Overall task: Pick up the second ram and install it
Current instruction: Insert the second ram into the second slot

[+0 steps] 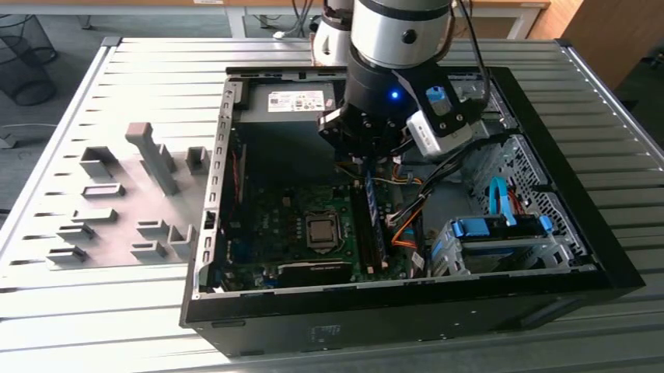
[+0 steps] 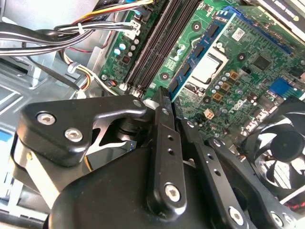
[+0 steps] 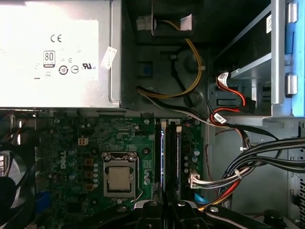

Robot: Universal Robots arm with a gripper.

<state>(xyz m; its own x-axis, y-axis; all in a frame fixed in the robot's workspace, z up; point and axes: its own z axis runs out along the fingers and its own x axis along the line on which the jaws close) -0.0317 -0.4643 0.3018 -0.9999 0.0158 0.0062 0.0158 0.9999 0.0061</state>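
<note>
Open computer case [image 1: 581, 268] lies on its side on a slatted metal table [image 1: 124, 311], with the arm [image 1: 400, 35] reaching down into it from above. On the table toward the exterior view's left sits a grey fixture plate with upright blocks [image 1: 155, 159]. Inside the case: silver power supply [image 3: 52, 52] along one wall, drive cage with blue latches [image 1: 498, 233] toward the exterior view's right, and the green motherboard [image 3: 71, 143] on the case floor. On the board, the bare CPU in its socket [image 3: 117, 177] sits near the long black memory slots [image 2: 157, 43]; a black fan [image 2: 281, 148] lies beyond the socket in the second wrist view. A bundle of black, yellow and red cables [image 3: 248, 162] runs beside the slots. Gripper [image 1: 365, 165] hangs low over the slot row. Fingers [image 2: 164, 119] appear drawn close together, with the second ram held between the tips. Second ram [image 1: 375, 221] hangs on edge from the closed fingertips, above the slot row; a thin blue-green strip in the first wrist view [image 3: 162, 152] is probably the same stick, running between two black slots. It is not yet seated.
</note>
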